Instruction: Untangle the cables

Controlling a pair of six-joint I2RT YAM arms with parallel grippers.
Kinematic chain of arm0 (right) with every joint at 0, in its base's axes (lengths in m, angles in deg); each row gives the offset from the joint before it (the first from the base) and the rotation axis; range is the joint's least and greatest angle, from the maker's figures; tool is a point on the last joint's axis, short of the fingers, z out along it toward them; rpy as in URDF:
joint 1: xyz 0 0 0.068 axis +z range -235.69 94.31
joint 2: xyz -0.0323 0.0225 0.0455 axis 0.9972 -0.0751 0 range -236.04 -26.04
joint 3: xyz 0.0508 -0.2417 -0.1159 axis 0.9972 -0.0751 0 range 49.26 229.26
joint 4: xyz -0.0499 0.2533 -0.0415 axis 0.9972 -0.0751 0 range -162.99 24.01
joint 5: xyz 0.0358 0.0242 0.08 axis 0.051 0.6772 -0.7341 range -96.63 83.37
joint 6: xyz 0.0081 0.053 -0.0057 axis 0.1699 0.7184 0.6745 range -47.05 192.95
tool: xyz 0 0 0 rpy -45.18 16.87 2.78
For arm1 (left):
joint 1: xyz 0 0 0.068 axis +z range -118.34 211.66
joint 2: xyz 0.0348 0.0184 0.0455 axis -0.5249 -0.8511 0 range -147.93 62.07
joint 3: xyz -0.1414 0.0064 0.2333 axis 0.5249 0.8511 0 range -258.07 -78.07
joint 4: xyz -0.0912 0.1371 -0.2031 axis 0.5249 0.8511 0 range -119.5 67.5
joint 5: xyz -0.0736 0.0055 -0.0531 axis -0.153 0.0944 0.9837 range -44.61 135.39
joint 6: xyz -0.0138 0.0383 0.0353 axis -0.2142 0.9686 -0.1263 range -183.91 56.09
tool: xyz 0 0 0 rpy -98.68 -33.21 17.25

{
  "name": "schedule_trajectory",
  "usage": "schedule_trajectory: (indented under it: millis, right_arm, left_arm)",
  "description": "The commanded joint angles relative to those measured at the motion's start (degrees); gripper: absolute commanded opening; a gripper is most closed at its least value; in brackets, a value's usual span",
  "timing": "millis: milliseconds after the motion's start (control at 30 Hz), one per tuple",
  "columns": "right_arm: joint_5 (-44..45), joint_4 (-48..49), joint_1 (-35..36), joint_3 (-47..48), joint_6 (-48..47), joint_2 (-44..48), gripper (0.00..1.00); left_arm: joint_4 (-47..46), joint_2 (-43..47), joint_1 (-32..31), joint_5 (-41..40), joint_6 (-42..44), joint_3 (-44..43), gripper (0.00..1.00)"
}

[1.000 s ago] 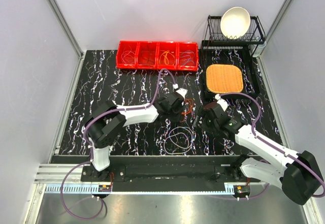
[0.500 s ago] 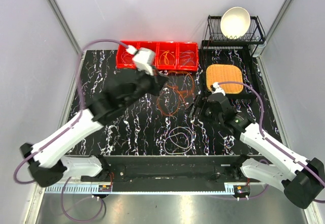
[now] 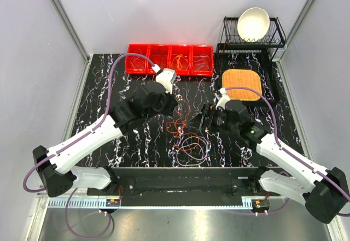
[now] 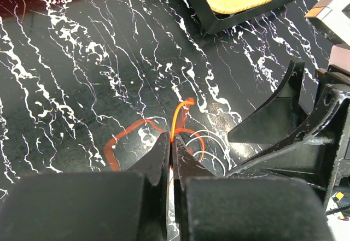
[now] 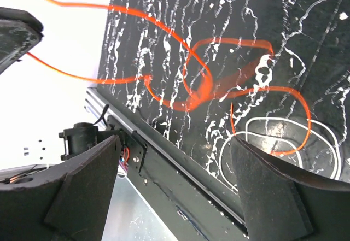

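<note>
One orange cable (image 4: 176,115) pinched by left tool (image 4: 171,142); right tool (image 5: 175,142) gapes wide beside it

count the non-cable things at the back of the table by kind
red bins: 4
white bowl: 1
dish rack: 1
woven mat: 1
black tray: 1
total: 8
</note>
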Motion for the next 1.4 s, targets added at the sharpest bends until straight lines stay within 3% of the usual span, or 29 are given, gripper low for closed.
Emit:
schedule_trajectory:
  millis: [0, 300, 600, 733, 933, 1367]
  right_arm:
    - [-0.8, 4.7, 0.1, -0.3, 0.6, 0.4, 0.86]
    - [1.0, 7.7, 0.2, -0.7, -1.3, -6.4, 0.85]
    - [-0.3, 20.2, 1.6, -3.4, -2.3, -14.4, 0.84]
    - [3.8, 20.5, 1.7, -2.4, 6.3, -16.9, 0.85]
    - [3.3, 21.7, 1.7, -1.6, 21.5, -22.6, 0.78]
    - [4.4, 22.1, 1.8, 0.0, 28.1, -23.1, 0.77]
  left_arm:
    - [-2.5, 1.7, 0.1, -1.5, -0.3, -1.5, 0.00]
    - [-2.7, 2.8, 0.0, -1.5, -1.1, 1.3, 0.00]
    - [-3.1, 2.3, 0.0, -1.9, -1.2, 1.7, 0.00]
    - [-3.3, 2.1, 0.0, -1.9, -1.3, 1.6, 0.00]
    - [-4.3, 2.1, 0.0, -1.8, -1.9, 2.6, 0.00]
    - [-5.2, 1.7, 0.0, -1.8, -2.3, 3.0, 0.00]
